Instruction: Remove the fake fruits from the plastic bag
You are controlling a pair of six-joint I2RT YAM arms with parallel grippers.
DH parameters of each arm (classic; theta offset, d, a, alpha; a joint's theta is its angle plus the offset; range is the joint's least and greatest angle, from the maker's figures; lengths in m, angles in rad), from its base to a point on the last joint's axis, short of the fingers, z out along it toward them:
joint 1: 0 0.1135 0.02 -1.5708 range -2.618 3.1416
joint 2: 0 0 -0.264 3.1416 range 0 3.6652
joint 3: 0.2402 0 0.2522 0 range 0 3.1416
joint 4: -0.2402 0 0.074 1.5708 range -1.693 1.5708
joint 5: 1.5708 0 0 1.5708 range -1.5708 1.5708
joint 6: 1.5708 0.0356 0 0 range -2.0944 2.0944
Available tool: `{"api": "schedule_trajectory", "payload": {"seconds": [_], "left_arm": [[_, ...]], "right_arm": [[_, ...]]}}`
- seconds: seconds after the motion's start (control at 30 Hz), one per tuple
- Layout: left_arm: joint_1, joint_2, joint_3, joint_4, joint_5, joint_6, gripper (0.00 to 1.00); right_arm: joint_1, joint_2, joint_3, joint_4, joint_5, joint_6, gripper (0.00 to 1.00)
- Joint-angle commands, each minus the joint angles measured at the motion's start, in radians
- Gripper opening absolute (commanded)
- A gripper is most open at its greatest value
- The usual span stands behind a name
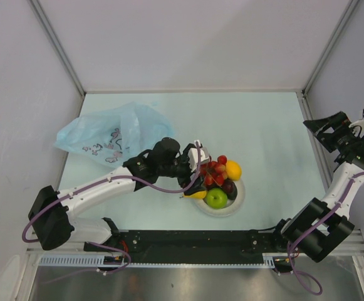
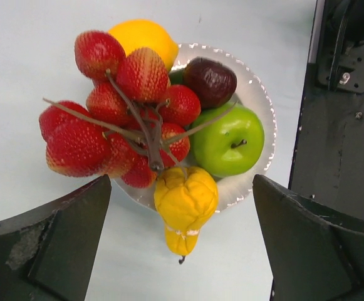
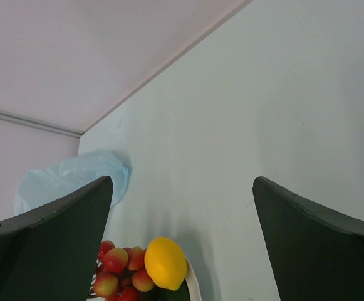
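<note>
The fake fruits are piled on a round white plate (image 1: 238,202): a bunch of red grapes (image 1: 213,170), a yellow lemon (image 1: 233,169), a green apple (image 1: 217,199), a dark maroon fruit (image 1: 230,187) and a yellow pear (image 1: 197,194). My left gripper (image 1: 194,169) hovers open over the plate's left side, holding nothing. Its wrist view shows the grapes (image 2: 116,119), lemon (image 2: 141,34), apple (image 2: 228,141), maroon fruit (image 2: 210,80) and pear (image 2: 185,200), which overhangs the plate rim (image 2: 263,106). The crinkled light-blue plastic bag (image 1: 113,135) lies at the back left. My right gripper (image 1: 324,127) is open, raised at the far right.
The right wrist view looks across the table at the lemon (image 3: 165,262), the grapes (image 3: 119,269) and the bag (image 3: 69,179) near the back wall. Metal frame posts stand at the table's back corners. The black base rail (image 1: 188,241) runs along the near edge.
</note>
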Motion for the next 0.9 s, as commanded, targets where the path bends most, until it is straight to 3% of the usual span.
{"api": "schedule_trajectory", "payload": {"seconds": [0.0, 0.27, 0.37, 0.43, 0.47, 0.6, 0.7, 0.87], "left_arm": [[-0.004, -0.041, 0.045, -0.110, -0.048, 0.062, 1.00], [0.129, -0.219, -0.045, -0.230, -0.080, 0.161, 1.00], [0.243, -0.274, -0.062, -0.258, -0.105, 0.181, 0.99], [0.336, -0.307, -0.061, -0.227, -0.184, 0.184, 1.00], [0.364, -0.313, -0.055, -0.210, -0.216, 0.184, 1.00], [0.510, -0.282, 0.048, -0.141, -0.315, 0.124, 1.00], [0.588, -0.270, 0.108, -0.108, -0.329, 0.087, 1.00], [0.648, -0.299, 0.103, -0.101, -0.339, 0.124, 1.00]], "right_arm": [[-0.004, 0.000, 0.005, 0.052, -0.027, 0.006, 1.00], [0.034, 0.041, 0.049, 0.063, -0.018, -0.017, 1.00], [0.115, 0.031, 0.116, -0.068, 0.092, -0.217, 1.00], [0.233, 0.002, 0.146, -0.163, 0.303, -0.312, 1.00], [0.278, -0.009, 0.161, -0.184, 0.499, -0.364, 1.00], [0.469, -0.046, 0.163, -0.247, 0.851, -0.410, 1.00], [0.543, -0.057, 0.163, -0.290, 0.898, -0.425, 1.00], [0.602, -0.037, 0.161, -0.324, 0.788, -0.475, 1.00]]}}
